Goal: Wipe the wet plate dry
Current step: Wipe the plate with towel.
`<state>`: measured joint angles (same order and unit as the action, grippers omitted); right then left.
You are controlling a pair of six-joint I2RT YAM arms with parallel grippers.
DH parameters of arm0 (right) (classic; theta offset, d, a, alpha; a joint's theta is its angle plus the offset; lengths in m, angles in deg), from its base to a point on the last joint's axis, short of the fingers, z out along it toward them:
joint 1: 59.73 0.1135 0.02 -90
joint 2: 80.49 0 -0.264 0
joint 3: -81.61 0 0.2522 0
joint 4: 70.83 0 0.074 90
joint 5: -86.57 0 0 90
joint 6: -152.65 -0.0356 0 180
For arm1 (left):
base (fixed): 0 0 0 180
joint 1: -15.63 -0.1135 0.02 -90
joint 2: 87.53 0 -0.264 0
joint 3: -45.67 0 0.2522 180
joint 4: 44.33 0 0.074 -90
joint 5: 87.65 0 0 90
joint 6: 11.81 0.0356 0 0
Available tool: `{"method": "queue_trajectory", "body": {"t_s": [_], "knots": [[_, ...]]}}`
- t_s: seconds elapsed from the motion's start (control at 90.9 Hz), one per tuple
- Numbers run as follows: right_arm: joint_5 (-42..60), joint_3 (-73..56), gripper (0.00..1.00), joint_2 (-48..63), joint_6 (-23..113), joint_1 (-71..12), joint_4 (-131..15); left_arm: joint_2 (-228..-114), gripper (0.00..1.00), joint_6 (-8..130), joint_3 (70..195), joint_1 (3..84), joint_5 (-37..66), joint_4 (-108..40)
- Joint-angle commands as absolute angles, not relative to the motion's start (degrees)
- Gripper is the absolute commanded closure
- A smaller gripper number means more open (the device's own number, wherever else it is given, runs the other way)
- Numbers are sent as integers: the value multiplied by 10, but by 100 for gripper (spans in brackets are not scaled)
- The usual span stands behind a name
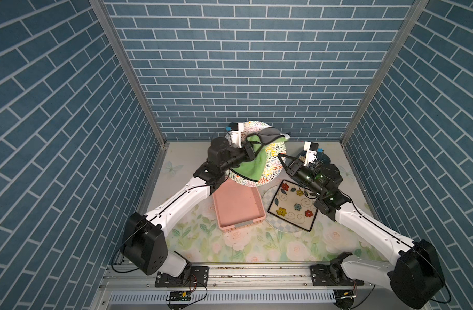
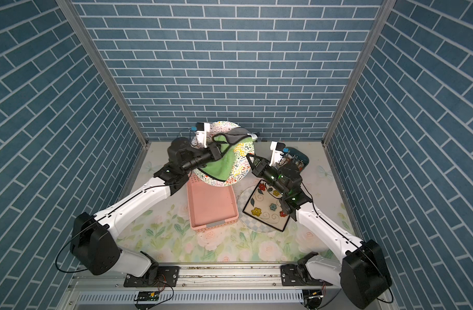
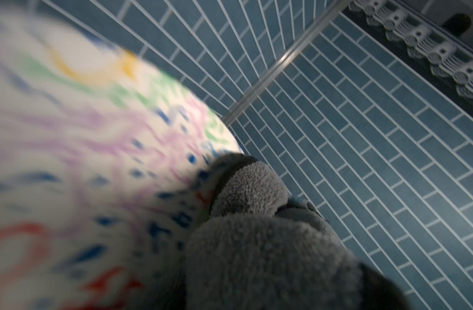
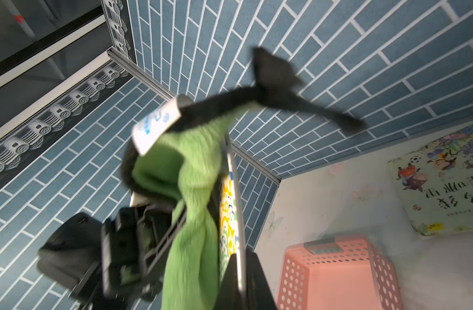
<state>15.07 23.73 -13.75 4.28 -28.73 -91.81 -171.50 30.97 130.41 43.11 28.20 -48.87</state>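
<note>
Evidently the wipe is under way but not finished. The plate (image 1: 273,161) is off the desk (image 1: 257,247), held tilted on edge in the air above the far end of the basket (image 1: 238,206). The right hand (image 1: 281,157) is closed on the plate's rim on the side nearest that arm, and the right wrist view shows the rim running edge-on between the jaws. The left hand (image 1: 252,150) is clamped tight on the cloth (image 1: 250,167), which is green on one side and grey on the other. It presses the cloth against the plate's patterned face. In both top views the cloth covers the middle and lower part of that face, and its grey end reaches the upper rim.

The pictures are too coarse or blurred to show any droplets, so I cannot tell how dry the plate is. Bare bands of pattern show beside the right hand and at the upper left. By my reckoning these bands, and probably the back, remain to be wiped, and then the plate must be set down.
</note>
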Motion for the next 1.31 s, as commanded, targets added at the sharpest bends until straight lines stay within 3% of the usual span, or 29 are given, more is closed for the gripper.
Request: {"method": "queue_trajectory", "body": {"t_s": [0.0,0.165,0.352,0.495,0.803,1.056,1.298], "knots": [[202,236,100,-204,-12,-306,-1037,-1675,100,315,1287,356,257,-429],[218,240,100,-236,-28,-359,-1045,-1611,100,269,1243,282,337,-453],[260,218,100,-225,-78,-399,-1132,-1591,100,-88,1121,206,461,-851],[288,183,100,-194,-83,-385,-1162,-1625,100,-233,1142,246,458,-1048],[290,181,100,-147,-79,-313,-1192,-1681,100,-384,1229,349,344,-1239],[295,136,100,-74,-89,-264,-1245,-1686,100,-342,1230,417,315,-1236],[281,-48,100,31,-99,-286,-1242,-1753,100,-320,1263,541,322,-1269]]}}
